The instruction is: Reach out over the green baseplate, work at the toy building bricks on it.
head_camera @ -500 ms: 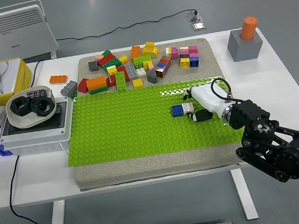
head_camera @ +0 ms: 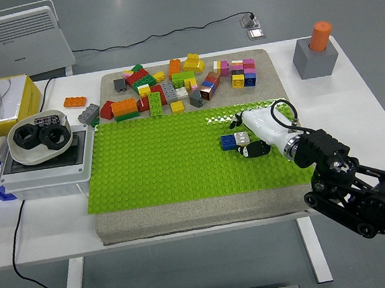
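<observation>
Bricks on the green baseplate (head_camera: 160, 163) are worked by the right hand (head_camera: 255, 133).

A loose heap of bricks (head_camera: 180, 84) is seen behind the baseplate. Right of centre, a blue brick (head_camera: 228, 141) and a grey brick (head_camera: 242, 137) are joined on the studs; the white hand's curled fingers are open on either side of the grey one.

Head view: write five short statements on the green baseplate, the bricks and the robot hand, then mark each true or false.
1. The right robot hand is over the green baseplate. True.
2. A blue brick sits on the baseplate beside the hand. True.
3. The loose brick pile lies at the near edge. False: it lies beyond the baseplate's far edge.
4. The orange cylinder stands on the baseplate. False: it sits in a grey block.
5. A left robot hand is reaching in. False: none shows.
</observation>
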Robot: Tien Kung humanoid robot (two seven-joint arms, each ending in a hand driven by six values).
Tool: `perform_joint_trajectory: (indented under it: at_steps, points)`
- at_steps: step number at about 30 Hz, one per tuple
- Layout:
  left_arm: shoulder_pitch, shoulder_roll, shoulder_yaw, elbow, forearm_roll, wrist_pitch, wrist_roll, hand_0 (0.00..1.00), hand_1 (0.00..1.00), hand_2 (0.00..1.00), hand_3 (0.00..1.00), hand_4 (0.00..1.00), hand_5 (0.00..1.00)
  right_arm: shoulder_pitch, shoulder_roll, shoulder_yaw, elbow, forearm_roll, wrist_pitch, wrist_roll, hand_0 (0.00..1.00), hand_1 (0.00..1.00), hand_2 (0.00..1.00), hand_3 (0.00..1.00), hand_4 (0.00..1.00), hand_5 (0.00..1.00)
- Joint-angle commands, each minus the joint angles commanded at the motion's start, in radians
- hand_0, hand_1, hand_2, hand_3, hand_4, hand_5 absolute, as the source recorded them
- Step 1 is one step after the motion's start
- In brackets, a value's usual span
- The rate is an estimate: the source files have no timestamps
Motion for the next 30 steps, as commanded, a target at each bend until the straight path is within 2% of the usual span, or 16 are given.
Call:
perform_joint_trajectory:
  at_steps: [1, 7, 8, 30]
  points:
    - [0.000, 0.000, 0.000, 0.000, 0.000, 0.000, 0.000, 0.749, 0.595, 0.634, 0.713, 0.707, 0.881, -0.003, -0.002, 0.002, 0.001, -0.003, 0.000, 0.003, 0.714, 0.687, 0.739, 0.616, 0.880, 0.530]
    - [0.001, -0.001, -0.002, 0.000, 0.001, 0.000, 0.000, 0.749, 0.595, 0.634, 0.713, 0.707, 0.881, -0.014, -0.009, 0.012, 0.002, -0.014, -0.002, 0.014, 0.714, 0.687, 0.739, 0.616, 0.880, 0.530]
    - [0.001, -0.001, -0.002, 0.000, 0.001, 0.000, 0.000, 0.748, 0.595, 0.634, 0.713, 0.707, 0.881, -0.015, -0.010, 0.013, 0.002, -0.015, -0.003, 0.015, 0.718, 0.696, 0.754, 0.592, 0.921, 0.604]
    - [0.000, -0.001, 0.002, 0.000, -0.002, 0.000, -0.001, 0.748, 0.594, 0.633, 0.712, 0.707, 0.880, -0.026, -0.008, 0.013, -0.028, -0.017, -0.003, 0.017, 0.717, 0.695, 0.748, 0.581, 0.912, 0.607]
